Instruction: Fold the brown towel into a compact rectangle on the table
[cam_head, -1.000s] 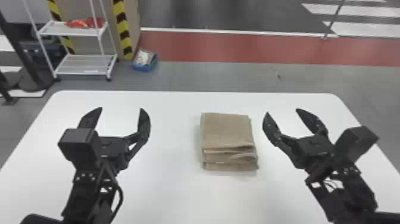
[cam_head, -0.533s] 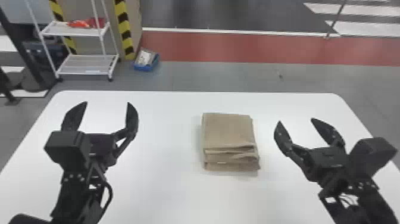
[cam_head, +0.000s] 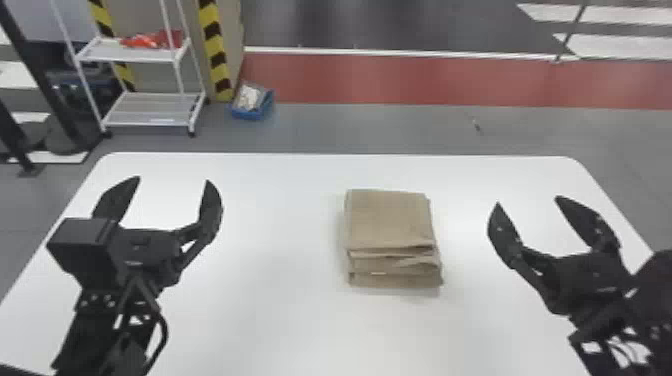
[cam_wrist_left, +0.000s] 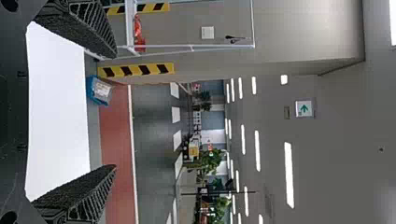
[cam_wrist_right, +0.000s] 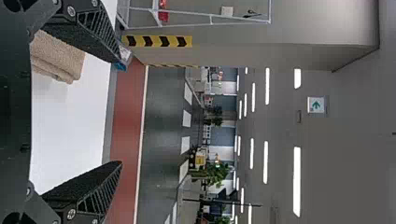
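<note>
Towel (cam_head: 390, 220) was found compactly folded near frame centre, task judged complete; left gripper (cam_head: 173, 179) (frame left) and right gripper (cam_head: 527, 200) (frame right) were spread wide, empty.

The brown towel (cam_head: 390, 220) lay folded in layers on the white tabletop (cam_head: 280, 325), between the left gripper (cam_head: 172, 179) and the right gripper (cam_head: 528, 201), both with jaws parted. Beyond, a blue box (cam_head: 247, 114) sat near a white rack (cam_head: 130, 57).

The brown towel (cam_head: 390, 220) lies flat on the white table (cam_head: 280, 320), folded into a thick, layered, compact rectangle.
</note>
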